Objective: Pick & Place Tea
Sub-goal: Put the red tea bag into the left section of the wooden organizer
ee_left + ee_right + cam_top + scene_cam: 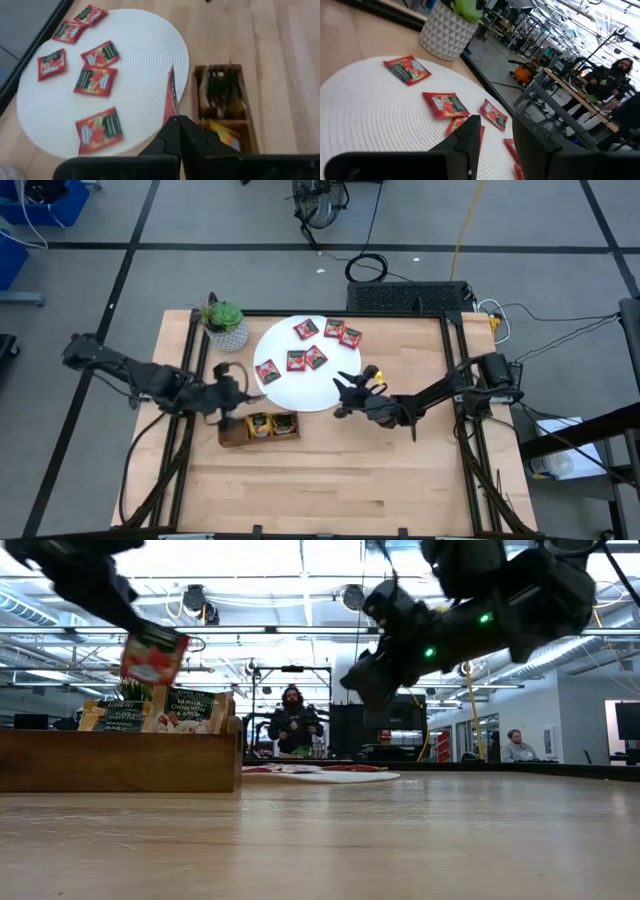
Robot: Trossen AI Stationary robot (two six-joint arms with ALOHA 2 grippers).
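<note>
I see open wood across the near half of the surface (pixel 330 490), nothing standing on it. My left tool (pixel 236 392), shut on a red sachet (pixel 171 97), hangs over the wooden tray (pixel 232 438), blocking that end. My right tool (pixel 347 395) crowds the white disc's (pixel 285 393) edge, and the potted plant (pixel 225 323) closes the far left corner.

The right gripper (pixel 492 140), fingers parted, hovers over the white disc (pixel 360 115); red sachets (pixel 445 105) lie just ahead.
</note>
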